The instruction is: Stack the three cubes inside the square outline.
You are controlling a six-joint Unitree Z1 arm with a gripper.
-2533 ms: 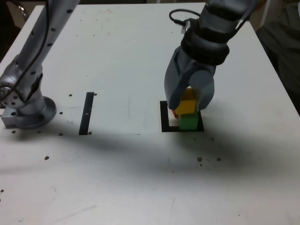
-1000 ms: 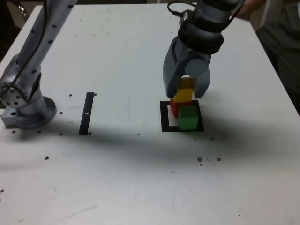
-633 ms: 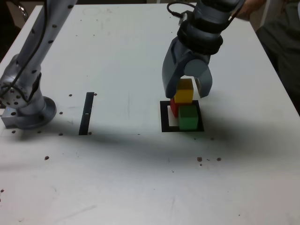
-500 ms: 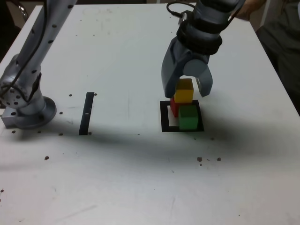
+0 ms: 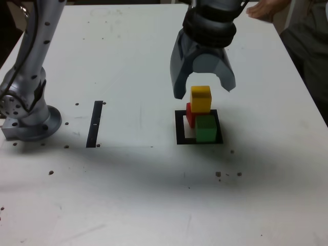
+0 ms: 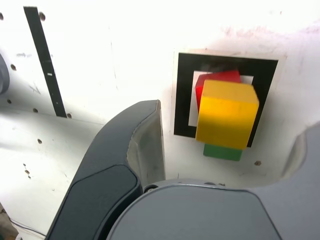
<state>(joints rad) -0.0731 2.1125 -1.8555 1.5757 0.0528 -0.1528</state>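
In the exterior view the yellow cube point(image 5: 200, 99) rests on top of the red cube, which sits side by side with the green cube on the square outline point(image 5: 179, 129). My gripper point(image 5: 203, 90) hangs just above the yellow cube, open, its fingers wide on either side and touching nothing. The wrist view looks down between the fingers point(image 6: 142, 145) at the yellow cube point(image 6: 226, 114). The red cube point(image 6: 216, 79) and the green cube point(image 6: 222, 152) peek out from behind it, inside the square outline point(image 6: 183, 95).
A narrow black strip point(image 5: 95, 123) lies toward the exterior view's left, near the arm's base point(image 5: 31, 120). A person's hand point(image 5: 264, 9) rests at the table's far right corner, with a sleeve point(image 5: 307, 46) along the right edge. Small dark specks dot the table.
My gripper has opened wide and risen off the yellow cube. The cube stays resting on the red one.
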